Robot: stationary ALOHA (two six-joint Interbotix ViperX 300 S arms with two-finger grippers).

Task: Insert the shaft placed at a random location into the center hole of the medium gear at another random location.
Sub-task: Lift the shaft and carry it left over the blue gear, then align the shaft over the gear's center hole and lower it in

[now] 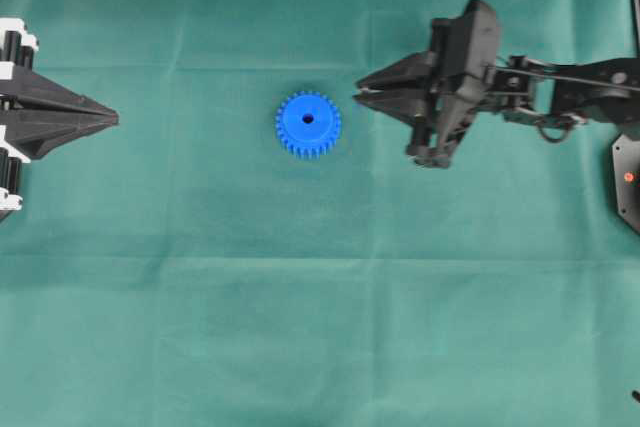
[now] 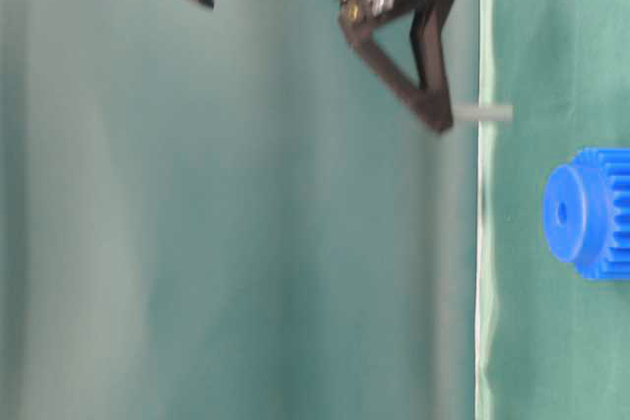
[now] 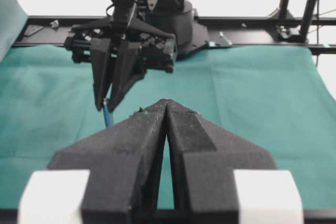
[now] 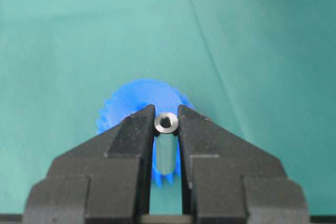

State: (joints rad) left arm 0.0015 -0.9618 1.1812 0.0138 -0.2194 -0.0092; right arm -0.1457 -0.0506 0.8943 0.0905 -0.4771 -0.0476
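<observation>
**A:** Which way does the shaft (image 4: 166,129) point?

**B:** In the right wrist view it stands on end between the fingertips of the right gripper (image 4: 166,125), its long axis at a steep angle to the fingers, so you look onto its round end face with a plain light grey middle. The table-level view, which is turned on its side, shows the shaft (image 2: 482,112) as a short grey pin sticking out past the finger tip toward the green cloth (image 2: 551,7), its axis square to the cloth, its free end over the cloth's edge.

**A:** And the medium gear (image 1: 308,124)?

**B:** Flat on the cloth, a little left of the middle and in the far half of the tabletop in the overhead view, center hole (image 1: 307,119) facing up. The right gripper (image 1: 358,95) hangs just to its right, tips apart from the teeth.

**A:** What does one view give that another lacks?

**B:** Overhead I cannot make out the pin at all; only the wrist and table-level views show it clamped. The left wrist view shows the right gripper (image 3: 106,106) tilted down, with a thin blue sliver below its tips, and the left gripper (image 3: 166,103) with fingers pressed together on nothing.

**A:** Room to move?

**B:** The left gripper (image 1: 112,118) sits at the left edge, well apart from the gear. Bare cloth lies all round the gear, with the whole near half open
</observation>
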